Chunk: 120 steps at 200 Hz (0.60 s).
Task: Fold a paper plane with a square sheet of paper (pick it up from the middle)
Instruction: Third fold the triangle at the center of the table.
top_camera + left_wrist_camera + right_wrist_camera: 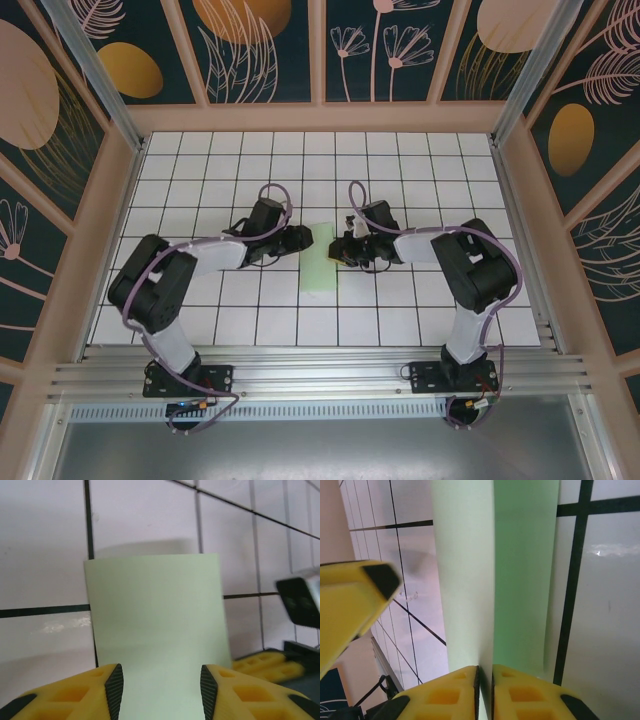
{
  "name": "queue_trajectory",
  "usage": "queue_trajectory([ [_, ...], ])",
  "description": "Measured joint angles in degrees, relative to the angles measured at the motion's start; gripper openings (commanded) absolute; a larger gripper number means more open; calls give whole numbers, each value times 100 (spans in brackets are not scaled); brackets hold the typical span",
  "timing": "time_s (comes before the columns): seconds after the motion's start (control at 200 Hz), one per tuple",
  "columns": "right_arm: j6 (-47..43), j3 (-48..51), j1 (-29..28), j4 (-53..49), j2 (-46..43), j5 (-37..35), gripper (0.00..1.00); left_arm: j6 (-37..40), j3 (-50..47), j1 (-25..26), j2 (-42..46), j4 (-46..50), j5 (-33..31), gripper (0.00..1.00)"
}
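Bright, even light; glare on tiles point(65, 625); soft shadow beyond folded paper point(155, 630)

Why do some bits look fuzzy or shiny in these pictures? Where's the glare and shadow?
Left wrist view: the paper is sharp, casts a soft shadow on the table behind it, and glare streaks a tile at left. Right wrist view: a yellow finger of the left gripper is blurred. Top view: even light, sharp.

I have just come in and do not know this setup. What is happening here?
Two robot arms are folding a pale green sheet of paper on the tiled table. The right gripper is pinched shut on its crease. The left gripper stands open at the sheet's opposite side. No plane shape yet.
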<state>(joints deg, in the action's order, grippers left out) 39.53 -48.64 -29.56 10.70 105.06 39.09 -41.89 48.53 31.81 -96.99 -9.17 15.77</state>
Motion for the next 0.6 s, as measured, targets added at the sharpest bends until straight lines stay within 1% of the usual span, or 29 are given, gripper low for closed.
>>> queue_trajectory([
  [0.145,181,0,0,37,0,0,11,492,-352,479,765,-4,-385,53],
  [0.305,304,0,0,22,0,0,10,990,-911,938,1287,26,-745,58],
  [0.4,348,-7,0,-22,0,0,10,1248,-1104,1233,1373,61,-1034,60],
  [0.49,433,-24,0,-55,0,0,10,1506,-1130,1646,1351,96,-1340,62],
  [0.6,498,-35,2,-59,0,-2,10,1779,-1038,2122,1126,111,-1753,64],
])
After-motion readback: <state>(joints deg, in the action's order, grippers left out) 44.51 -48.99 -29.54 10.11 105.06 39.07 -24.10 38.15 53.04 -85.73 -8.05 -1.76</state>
